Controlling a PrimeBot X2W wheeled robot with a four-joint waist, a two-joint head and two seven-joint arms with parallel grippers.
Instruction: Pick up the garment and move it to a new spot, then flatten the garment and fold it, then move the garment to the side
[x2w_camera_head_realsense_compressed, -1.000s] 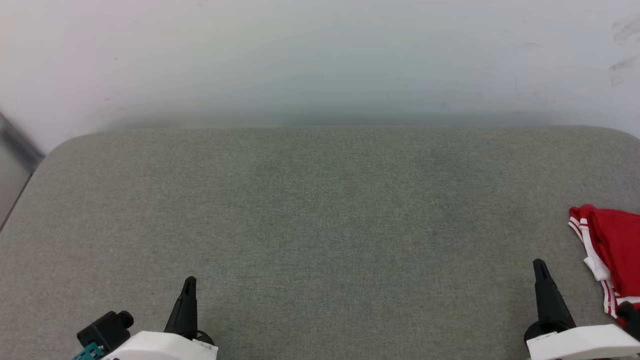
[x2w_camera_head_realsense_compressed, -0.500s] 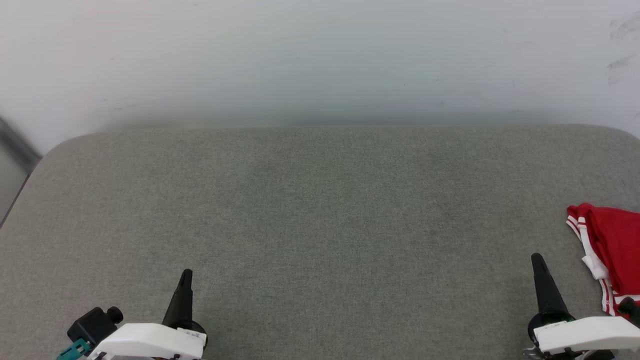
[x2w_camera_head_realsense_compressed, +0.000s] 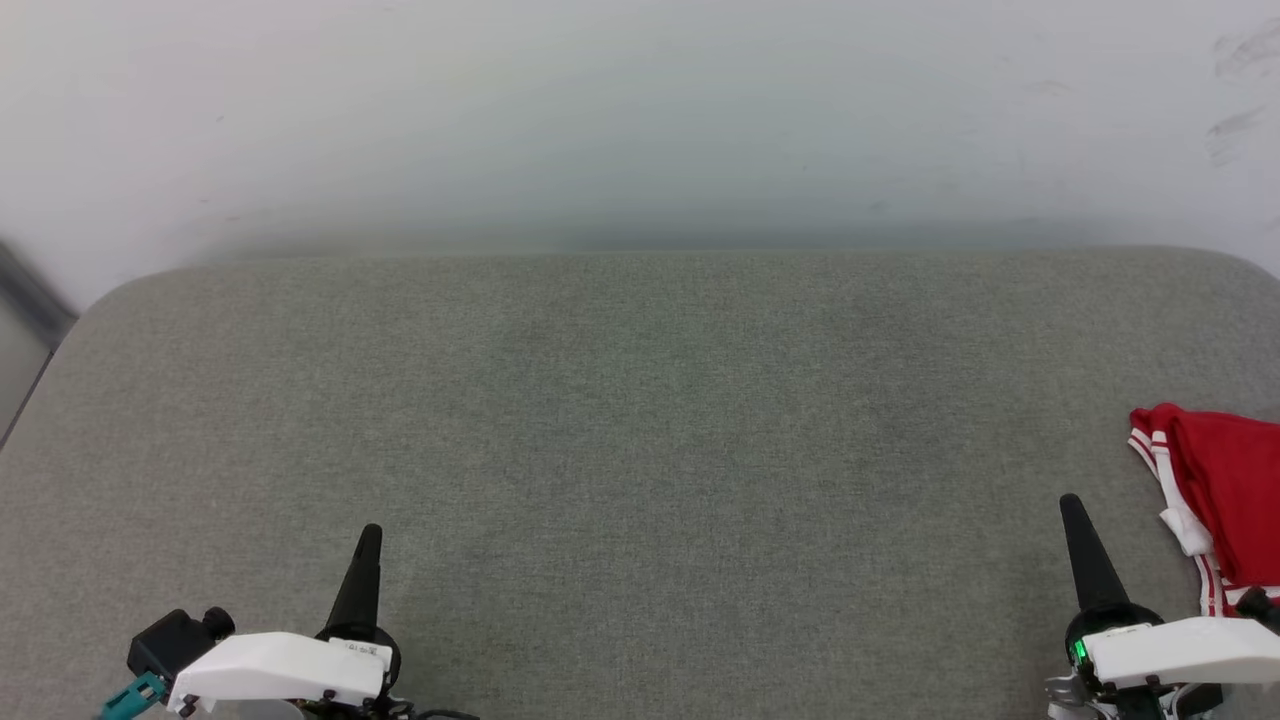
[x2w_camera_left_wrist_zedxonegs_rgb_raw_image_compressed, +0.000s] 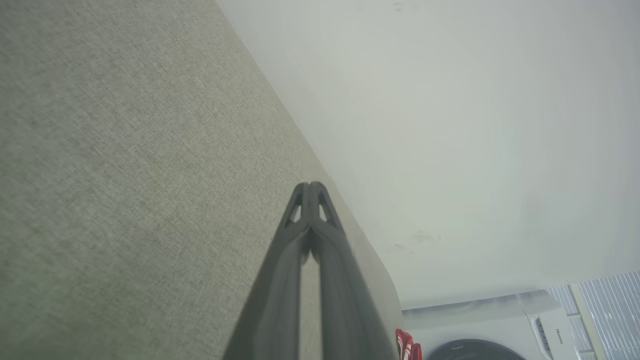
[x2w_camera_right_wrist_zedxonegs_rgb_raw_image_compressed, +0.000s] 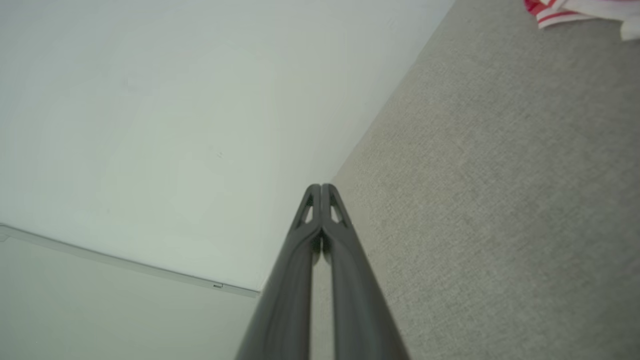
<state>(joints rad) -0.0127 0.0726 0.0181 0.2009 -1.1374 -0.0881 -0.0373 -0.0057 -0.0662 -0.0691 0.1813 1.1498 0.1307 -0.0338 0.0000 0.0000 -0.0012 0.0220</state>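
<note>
The garment (x2w_camera_head_realsense_compressed: 1228, 478) is red cloth with white parts and a red-and-white stripe trim. It lies folded in a bundle, fairly flat, on the grey fabric surface (x2w_camera_head_realsense_compressed: 640, 420). In the head view it is at about 4 o'clock, and the right border cuts it, so only one part is visible

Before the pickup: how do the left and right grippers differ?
The right gripper sits near the red garment, not touching it; the left gripper is far across the grey surface from it. The right has a green light at its base; the left has a dark block with a teal part beside it. Both are shut, empty, pointing at the wall.
</note>
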